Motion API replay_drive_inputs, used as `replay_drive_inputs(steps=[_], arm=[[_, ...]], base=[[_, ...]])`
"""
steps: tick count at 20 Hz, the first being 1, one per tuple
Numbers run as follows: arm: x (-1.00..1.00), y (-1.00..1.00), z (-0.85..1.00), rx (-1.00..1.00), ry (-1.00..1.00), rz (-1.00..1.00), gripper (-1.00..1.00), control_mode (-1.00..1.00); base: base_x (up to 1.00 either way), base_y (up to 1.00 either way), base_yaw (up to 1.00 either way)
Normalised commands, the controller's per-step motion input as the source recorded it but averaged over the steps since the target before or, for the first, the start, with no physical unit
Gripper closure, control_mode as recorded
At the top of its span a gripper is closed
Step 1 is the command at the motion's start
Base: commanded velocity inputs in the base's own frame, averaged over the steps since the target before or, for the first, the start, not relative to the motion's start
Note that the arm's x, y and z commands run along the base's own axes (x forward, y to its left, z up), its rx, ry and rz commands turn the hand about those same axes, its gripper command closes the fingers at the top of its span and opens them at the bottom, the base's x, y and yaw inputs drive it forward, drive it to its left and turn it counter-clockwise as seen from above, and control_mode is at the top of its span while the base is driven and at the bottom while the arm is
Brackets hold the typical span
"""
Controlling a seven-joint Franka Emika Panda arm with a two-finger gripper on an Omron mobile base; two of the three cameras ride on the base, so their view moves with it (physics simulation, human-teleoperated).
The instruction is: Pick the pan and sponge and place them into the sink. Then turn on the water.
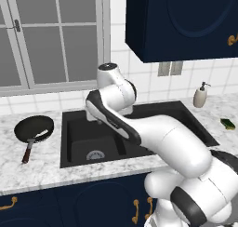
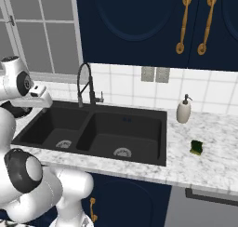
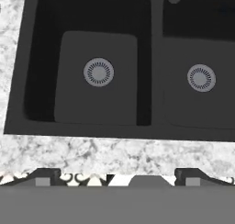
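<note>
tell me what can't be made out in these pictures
- Faucet: in the left base view the arm covers it.
- Sink: in the left base view the arm hides the divider and most of the right basin.
- Sponge: left base view, at the right edge, too small to show its layers.
- Gripper: hand view, only the open finger tips show.

navy cabinets (image 2: 139, 21) with gold handles (image 2: 185, 22), white tile wall (image 2: 121, 86), marble counter (image 2: 204, 168), big gridded window (image 1: 51, 35) on the left
</note>
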Motion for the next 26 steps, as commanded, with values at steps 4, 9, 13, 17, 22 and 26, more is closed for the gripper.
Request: replay_drive_inputs(steps=[4,9,13,17,22,26], arm=[[0.0,0.48,-0.16,-0.03,0.15,0.01,-1.0,-1.0],[0.05,0.85,-0.26,-0.01,0.2,0.02,-1.0,-1.0],[0.05,1.0,-0.24,0.0,0.2,0.01,-1.0,-1.0],[0.08,1.0,-0.34,0.0,0.1,0.0,-1.0,-1.0],[0.19,1.0,-0.39,0.0,0.0,0.0,-1.0,-1.0],[0.22,0.88,-0.3,-0.01,0.0,-0.04,-1.0,-1.0]], base=[[0.0,0.0,0.0],[0.0,0.0,0.0],[0.0,0.0,0.0],[0.0,0.0,0.0],[0.0,0.0,0.0],[0.0,0.0,0.0]])
